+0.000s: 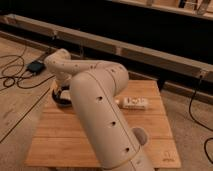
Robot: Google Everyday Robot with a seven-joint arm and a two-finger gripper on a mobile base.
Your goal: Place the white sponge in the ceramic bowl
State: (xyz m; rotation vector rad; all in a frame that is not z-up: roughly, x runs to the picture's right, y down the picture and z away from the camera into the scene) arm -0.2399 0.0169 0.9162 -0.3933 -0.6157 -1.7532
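Dark glossy round ceramic bowl (pixel 61 96) sat at wooden table's (pixel 100 142) left edge | gripper (pixel 57 84) hung over it, presumably for release | grip: cannot tell | sponge partly visible in the bowl.

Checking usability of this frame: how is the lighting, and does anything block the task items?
Camera view: warm, dim light, with a dark background beyond the wooden table. The pale arm fills the middle and covers the right part of the ceramic bowl at the table's left edge; the gripper is partly visible there, and the white sponge is partly visible in the bowl. The white device is soft-edged.
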